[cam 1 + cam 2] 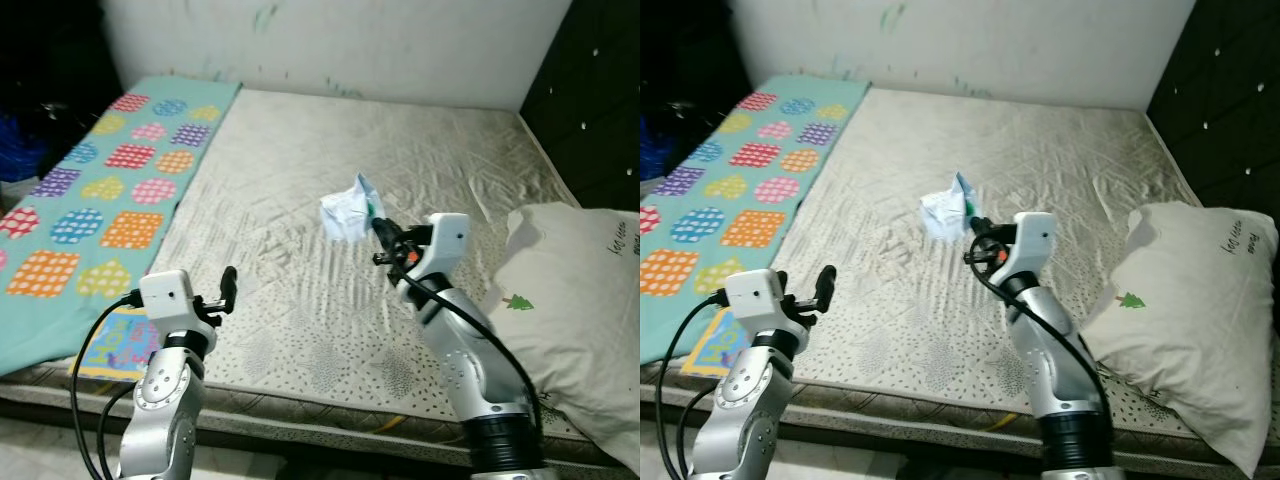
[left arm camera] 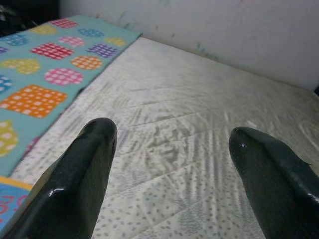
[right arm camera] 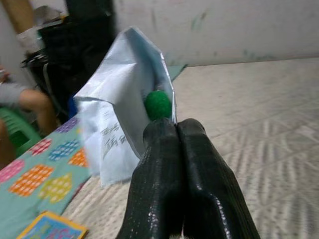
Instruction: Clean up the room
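A crumpled white paper bag [image 1: 348, 210] with a green spot is held up over the bare mattress [image 1: 300, 200]. My right gripper [image 1: 383, 232] is shut on the bag's lower edge; in the right wrist view the bag [image 3: 122, 134] rises just beyond the closed fingertips [image 3: 159, 134], with the green spot [image 3: 158, 104] at their tip. My left gripper [image 1: 228, 285] is open near the bed's front left, with nothing between its fingers [image 2: 75, 174], which frame bare mattress.
A teal blanket [image 1: 90, 200] with coloured patches covers the bed's left side, a small printed card [image 1: 115, 345] at its near corner. A white pillow [image 1: 575, 310] lies at the right edge. A dark padded headboard [image 1: 590, 90] is far right. A seated person's leg [image 3: 30, 102] shows beyond the bed.
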`<state>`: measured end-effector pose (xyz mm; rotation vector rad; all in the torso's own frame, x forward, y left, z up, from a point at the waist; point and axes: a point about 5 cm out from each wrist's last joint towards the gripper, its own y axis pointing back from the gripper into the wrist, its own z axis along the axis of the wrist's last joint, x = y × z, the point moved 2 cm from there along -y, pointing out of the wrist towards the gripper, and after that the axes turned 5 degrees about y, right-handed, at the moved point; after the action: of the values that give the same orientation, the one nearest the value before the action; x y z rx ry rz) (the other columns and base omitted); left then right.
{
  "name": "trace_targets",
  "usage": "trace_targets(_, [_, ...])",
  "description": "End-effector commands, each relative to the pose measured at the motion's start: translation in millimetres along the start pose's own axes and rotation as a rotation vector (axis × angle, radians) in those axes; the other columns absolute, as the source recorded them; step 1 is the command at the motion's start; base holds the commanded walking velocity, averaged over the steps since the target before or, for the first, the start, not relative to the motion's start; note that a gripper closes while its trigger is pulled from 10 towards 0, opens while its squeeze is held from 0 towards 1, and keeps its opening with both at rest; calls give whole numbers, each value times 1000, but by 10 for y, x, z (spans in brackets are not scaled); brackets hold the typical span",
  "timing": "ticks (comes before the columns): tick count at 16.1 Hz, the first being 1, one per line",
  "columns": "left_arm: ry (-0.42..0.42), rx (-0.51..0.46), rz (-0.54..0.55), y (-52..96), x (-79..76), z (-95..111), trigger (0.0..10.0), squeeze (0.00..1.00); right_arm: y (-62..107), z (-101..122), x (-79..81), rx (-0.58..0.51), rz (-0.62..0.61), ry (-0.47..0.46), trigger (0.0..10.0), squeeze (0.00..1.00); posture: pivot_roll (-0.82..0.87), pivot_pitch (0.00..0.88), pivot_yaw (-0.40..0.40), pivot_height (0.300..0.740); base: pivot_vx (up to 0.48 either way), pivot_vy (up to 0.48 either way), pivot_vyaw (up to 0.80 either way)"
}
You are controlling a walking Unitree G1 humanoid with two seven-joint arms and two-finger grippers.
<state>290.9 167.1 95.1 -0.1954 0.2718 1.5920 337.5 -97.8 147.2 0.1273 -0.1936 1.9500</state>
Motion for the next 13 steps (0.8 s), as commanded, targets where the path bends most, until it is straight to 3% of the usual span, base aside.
trace_targets(1, [-11, 5, -4, 4, -5, -17, 10000, 0, -3, 7, 20, -2, 14, 12, 10000, 0, -68, 0, -27, 740, 0, 0, 644])
trace_targets(7, [-13, 8, -7, 8, -13, -30, 10000, 0, -1, -10, 32, 1, 20, 13, 10000, 0, -70, 0, -29, 740, 0, 0, 800])
trace_targets(13, [20, 14, 5, 8, -3, -41, 10000, 0, 0, -38, 9, 12, 2, 16, 10000, 0, -70, 3, -32, 740, 0, 0, 0])
